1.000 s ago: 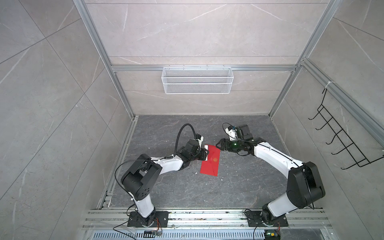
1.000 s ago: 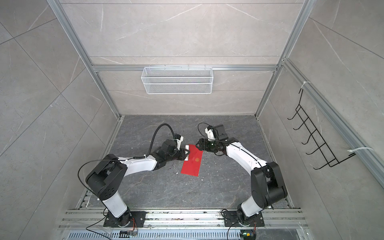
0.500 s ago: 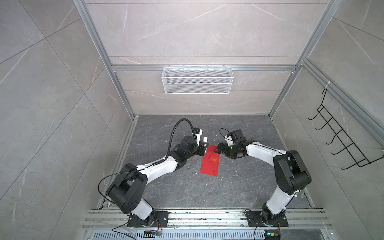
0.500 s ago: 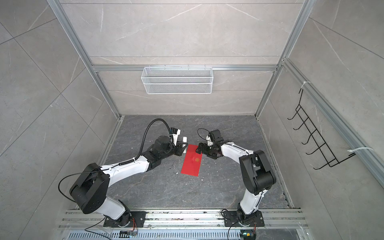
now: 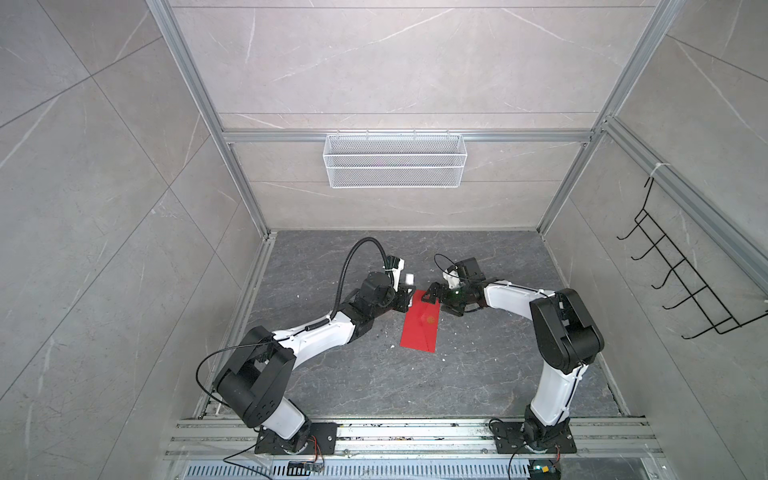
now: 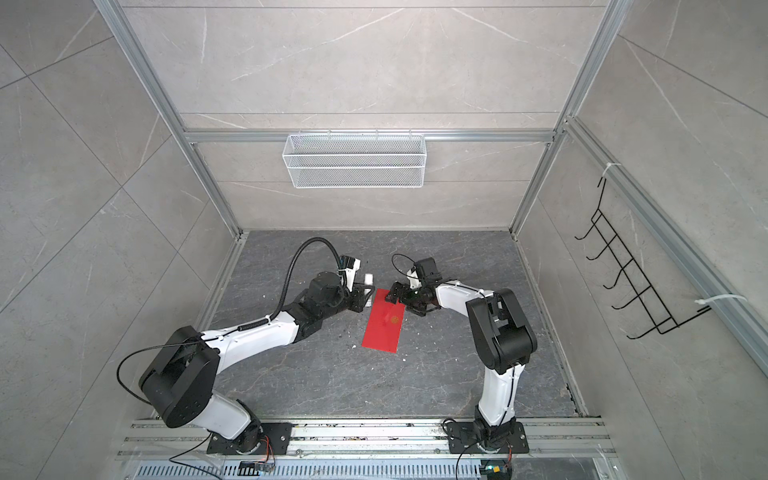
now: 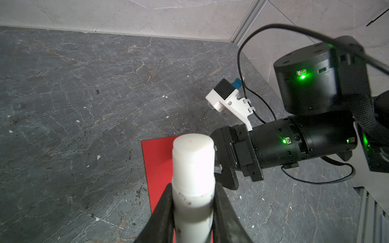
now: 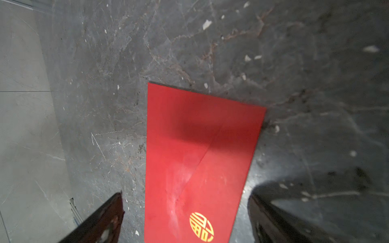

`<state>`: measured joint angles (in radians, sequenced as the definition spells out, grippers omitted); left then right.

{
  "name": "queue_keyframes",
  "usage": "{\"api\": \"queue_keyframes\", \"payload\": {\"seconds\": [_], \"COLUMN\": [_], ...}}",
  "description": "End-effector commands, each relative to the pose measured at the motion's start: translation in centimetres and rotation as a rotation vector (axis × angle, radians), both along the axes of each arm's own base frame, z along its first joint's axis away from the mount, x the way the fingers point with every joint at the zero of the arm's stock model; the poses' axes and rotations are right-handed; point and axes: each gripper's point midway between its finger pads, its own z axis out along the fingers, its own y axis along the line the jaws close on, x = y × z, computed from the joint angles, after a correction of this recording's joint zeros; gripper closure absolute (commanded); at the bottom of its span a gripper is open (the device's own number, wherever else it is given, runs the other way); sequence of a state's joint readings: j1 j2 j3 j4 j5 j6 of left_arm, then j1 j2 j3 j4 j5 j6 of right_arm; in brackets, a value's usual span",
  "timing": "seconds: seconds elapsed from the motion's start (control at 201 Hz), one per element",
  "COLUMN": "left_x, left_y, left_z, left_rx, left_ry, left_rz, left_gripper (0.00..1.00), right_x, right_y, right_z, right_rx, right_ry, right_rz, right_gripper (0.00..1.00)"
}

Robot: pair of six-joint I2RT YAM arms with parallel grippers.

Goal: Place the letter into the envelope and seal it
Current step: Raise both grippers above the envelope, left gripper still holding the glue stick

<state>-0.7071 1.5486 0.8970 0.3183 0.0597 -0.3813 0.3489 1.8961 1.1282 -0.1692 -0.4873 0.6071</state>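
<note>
Red paper envelope (image 5: 420, 326) lies flat on the dark stone worktop (image 5: 374, 382) below the wide-apart right tool (image 8: 185, 195); left tool (image 7: 192, 202) clamps a white plastic tube (image 7: 192, 164).

Red envelope (image 8: 200, 147), gold emblem (image 8: 201, 226)

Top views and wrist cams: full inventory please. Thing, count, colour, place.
envelope: 1, red, flat on the table, between the two grippers
gold emblem: 1, gold, on the envelope's face
glue stick: 1, white, clamped in the left gripper
letter: none visible
flecks: several, white, scattered on the table
table: 1, dark grey marbled
wire basket: 1, white, on the back wall
hook rack: 1, black, on the right wall
left gripper: 1, black, shut on the glue stick, by the envelope's far end
right gripper: 1, black, open, over the envelope
</note>
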Motion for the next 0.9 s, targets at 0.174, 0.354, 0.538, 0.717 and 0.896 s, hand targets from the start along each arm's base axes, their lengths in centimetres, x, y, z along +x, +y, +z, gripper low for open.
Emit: {"api": "queue_keyframes", "payload": {"seconds": [0.174,0.354,0.538,0.717,0.896], "left_x": [0.2,0.2,0.5,1.1,1.7], "left_y": [0.2,0.1,0.1,0.3,0.5], "left_z": [2.1,2.3,3.7,6.7,10.3], "left_rx": [-0.021,-0.031,-0.072,-0.152,-0.212], "left_ry": [-0.06,-0.06,-0.063,-0.074,-0.133], "left_rz": [0.001,0.004,0.017,0.013,-0.013], "left_gripper": [1.0,1.0,1.0,1.0,1.0], "right_x": [0.7,1.2,1.9,1.8,0.9], "right_y": [1.3,1.8,1.2,-0.2,-1.8], "right_z": [-1.1,-0.3,3.1,8.9,15.6], "right_rx": [0.068,0.091,0.069,0.012,-0.046], "right_ry": [0.049,0.031,-0.105,-0.329,-0.542], "right_rz": [0.005,0.018,0.021,0.045,0.06], "right_gripper": [0.07,0.07,0.07,0.05,0.01]}}
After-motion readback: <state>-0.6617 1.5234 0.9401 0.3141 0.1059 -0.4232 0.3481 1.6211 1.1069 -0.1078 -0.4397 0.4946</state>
